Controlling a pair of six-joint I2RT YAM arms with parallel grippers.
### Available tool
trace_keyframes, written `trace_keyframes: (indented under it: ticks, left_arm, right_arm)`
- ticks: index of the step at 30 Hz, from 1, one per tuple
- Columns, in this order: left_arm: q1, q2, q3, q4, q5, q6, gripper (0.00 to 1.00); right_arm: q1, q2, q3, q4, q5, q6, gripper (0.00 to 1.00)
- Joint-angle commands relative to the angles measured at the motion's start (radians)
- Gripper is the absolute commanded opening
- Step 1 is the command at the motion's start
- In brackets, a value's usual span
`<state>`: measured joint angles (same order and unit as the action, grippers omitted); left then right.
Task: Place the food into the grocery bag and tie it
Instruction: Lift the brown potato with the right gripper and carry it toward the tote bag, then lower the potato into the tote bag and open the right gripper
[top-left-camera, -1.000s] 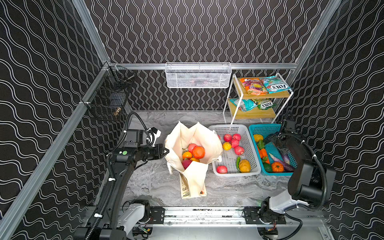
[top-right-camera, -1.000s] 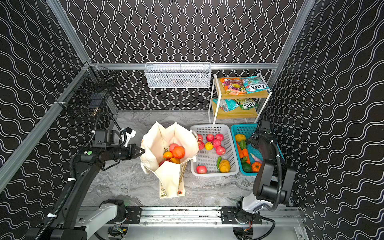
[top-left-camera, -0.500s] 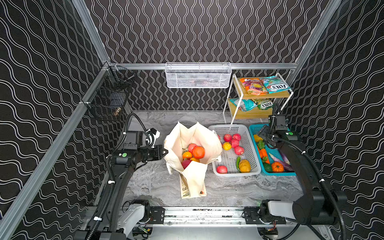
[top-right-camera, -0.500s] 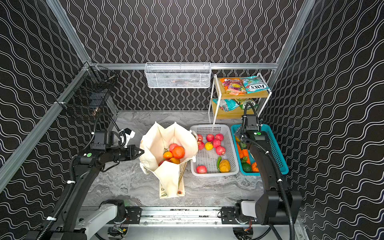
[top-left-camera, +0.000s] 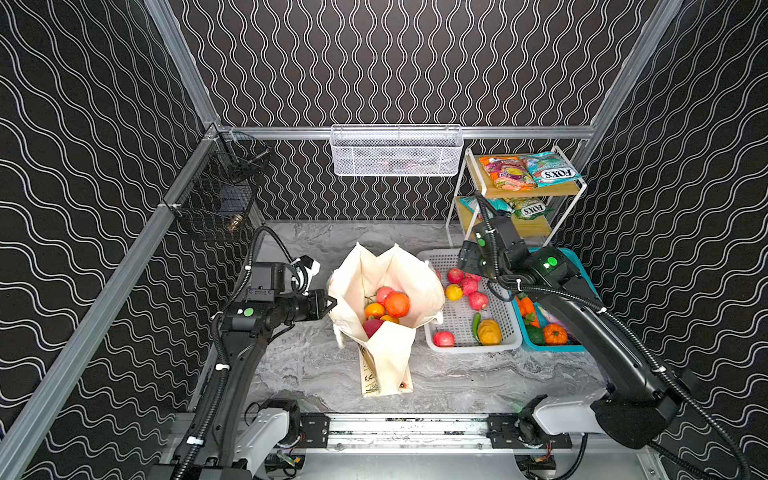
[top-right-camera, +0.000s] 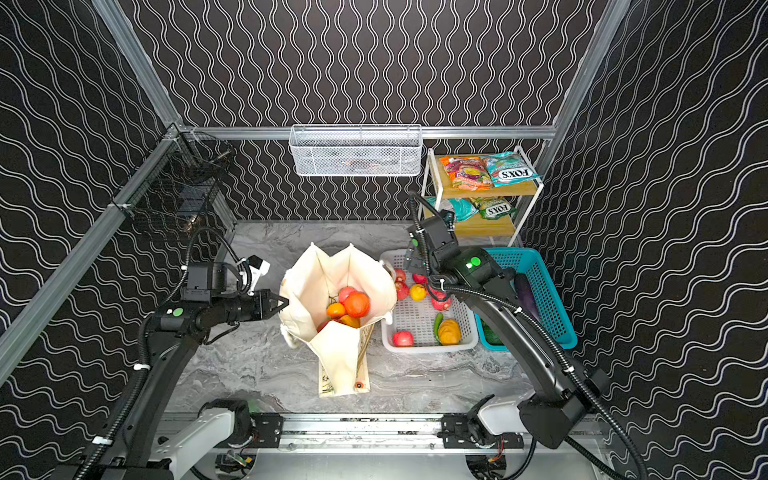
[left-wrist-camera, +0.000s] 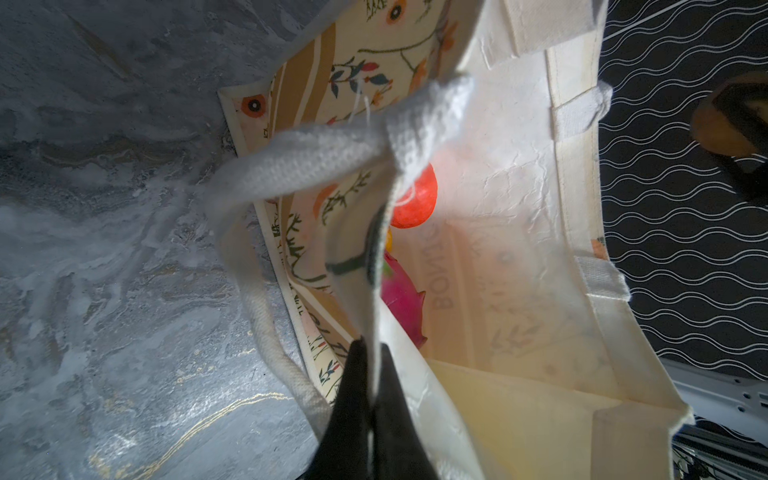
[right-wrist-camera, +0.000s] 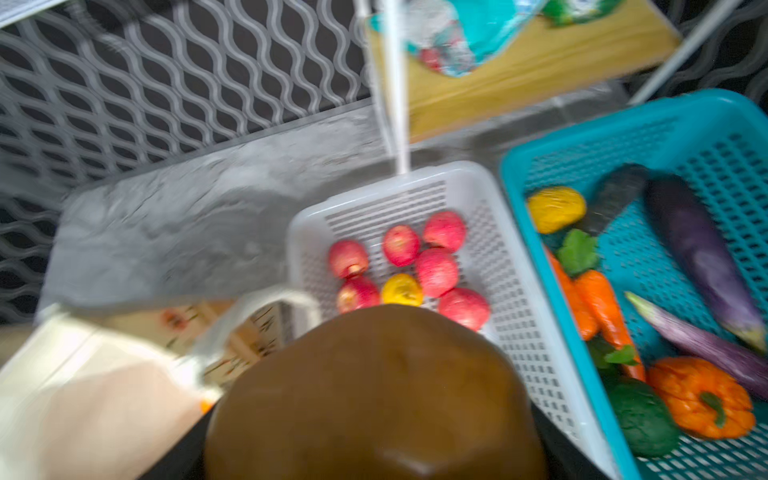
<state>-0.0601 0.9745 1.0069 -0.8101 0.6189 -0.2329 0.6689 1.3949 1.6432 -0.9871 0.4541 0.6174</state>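
Note:
The cream grocery bag (top-left-camera: 386, 266) (top-right-camera: 328, 270) stands open mid-table with food inside, among it an orange (top-left-camera: 397, 303) (top-right-camera: 356, 303) and a pink dragon fruit (left-wrist-camera: 403, 299). My left gripper (top-left-camera: 330, 305) (top-right-camera: 282, 305) (left-wrist-camera: 371, 353) is shut on the bag's left rim, next to a thick handle (left-wrist-camera: 299, 158). My right gripper (top-left-camera: 467, 259) (top-right-camera: 411, 259) hangs over the white basket's far corner, just right of the bag. It is shut on a round brown food piece (right-wrist-camera: 374, 395) that hides its fingertips.
The white basket (top-left-camera: 505, 345) (right-wrist-camera: 299, 224) holds red apples (right-wrist-camera: 436, 270) and other fruit. The teal basket (top-right-camera: 552, 299) (right-wrist-camera: 515, 162) holds vegetables. FOX'S packets (top-left-camera: 548, 170) lie on a two-tier shelf at the back right. A white mesh basket (top-left-camera: 395, 151) hangs on the rear wall.
The right arm has swung left from over the teal basket to above the white basket's far corner, near the bag. The left gripper keeps its hold on the rim.

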Motion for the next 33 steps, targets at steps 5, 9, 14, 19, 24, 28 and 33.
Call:
trace_keyframes:
  ticks: [5,9,14,19,24,28,33]
  left_arm:
    - [0.000,-0.007,0.011,0.021,0.025,-0.008,0.05]
    - [0.000,0.000,0.019,0.015,0.025,-0.005,0.05]
    - [0.000,0.004,0.023,0.019,0.030,-0.006,0.05]
    - [0.000,0.007,0.024,0.029,0.036,-0.013,0.05]
    - [0.000,0.007,0.035,0.041,0.043,-0.025,0.05]
    - [0.000,0.009,0.035,0.052,0.053,-0.031,0.05]
    - [0.000,0.012,0.032,0.064,0.060,-0.035,0.05]
  right_arm:
    - [0.210,0.158,0.214,-0.095,0.001,-0.043,0.73]
    - [0.277,0.226,0.277,-0.063,-0.034,-0.070,0.73]
    - [0.327,0.299,0.312,-0.027,-0.087,-0.089,0.73]
    - [0.360,0.358,0.321,0.012,-0.140,-0.093,0.73]
    - [0.368,0.397,0.302,0.058,-0.197,-0.090,0.73]
    - [0.368,0.434,0.293,0.073,-0.219,-0.093,0.73]
    - [0.368,0.465,0.271,0.096,-0.236,-0.097,0.74]
